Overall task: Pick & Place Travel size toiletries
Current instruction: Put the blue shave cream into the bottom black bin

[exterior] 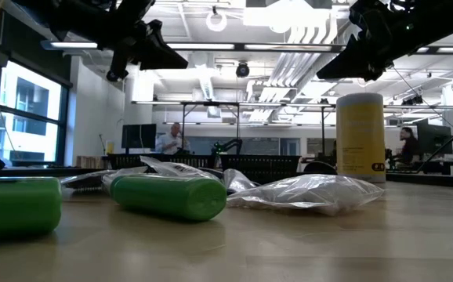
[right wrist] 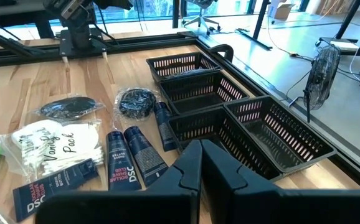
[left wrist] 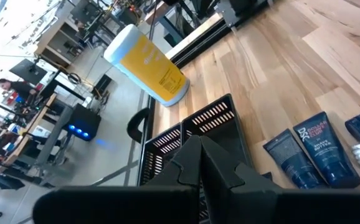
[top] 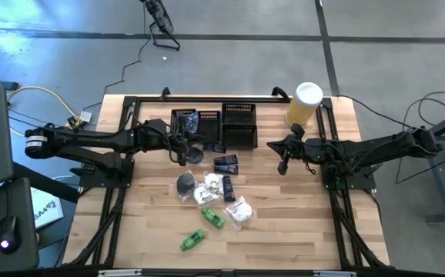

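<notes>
Closest to the front edge of the table there's a green tube (top: pixel 193 240) lying on its own, with a second green one (top: pixel 212 218) just behind it. Then comes the main pile mid-table: white crinkly sachets (top: pixel 239 212), a bag of cotton swabs (right wrist: pixel 54 144), and a round black piece in clear wrap (top: pixel 185 183). Past that sit the navy shave-butter tubes (right wrist: pixel 130 157), just in front of the black mesh trays (top: pixel 238 123). So basically nothing has been sorted yet, though one dark packet (top: pixel 191 121) already seems to be in the left tray. Both arms hover up near the trays: the left gripper (top: pixel 182 156) over the left tray's front edge, the right gripper (top: pixel 283 165) off to the side near the yellow cylinder (top: pixel 303 104), both clenched and holding nothing. What worries me is that the sachets are slippery and overlapping, so a pinch could easily drag two up or skate off the plastic. The tubes could roll away when nudged, and that tall cylinder looks easy to knock over with the right arm.
</notes>
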Tool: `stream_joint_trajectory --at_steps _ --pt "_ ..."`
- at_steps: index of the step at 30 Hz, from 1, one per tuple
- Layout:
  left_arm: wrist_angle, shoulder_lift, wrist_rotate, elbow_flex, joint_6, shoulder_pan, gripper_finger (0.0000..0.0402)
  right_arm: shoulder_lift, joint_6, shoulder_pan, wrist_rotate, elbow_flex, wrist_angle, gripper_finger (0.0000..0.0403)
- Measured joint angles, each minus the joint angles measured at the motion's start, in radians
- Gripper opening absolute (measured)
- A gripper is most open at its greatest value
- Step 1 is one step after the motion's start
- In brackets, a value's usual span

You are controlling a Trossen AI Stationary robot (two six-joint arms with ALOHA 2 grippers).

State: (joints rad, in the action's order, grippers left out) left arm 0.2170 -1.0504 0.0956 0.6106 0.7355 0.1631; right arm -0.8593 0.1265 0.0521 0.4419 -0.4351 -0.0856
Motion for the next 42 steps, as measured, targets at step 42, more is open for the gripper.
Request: stream_joint_trajectory --at_steps 42 --pt "-0.01 0.0 0.001 0.0 -0.012 0.0 0.0 0.0 -0.026 0.0 0.002 0.0 -0.003 0.0002"
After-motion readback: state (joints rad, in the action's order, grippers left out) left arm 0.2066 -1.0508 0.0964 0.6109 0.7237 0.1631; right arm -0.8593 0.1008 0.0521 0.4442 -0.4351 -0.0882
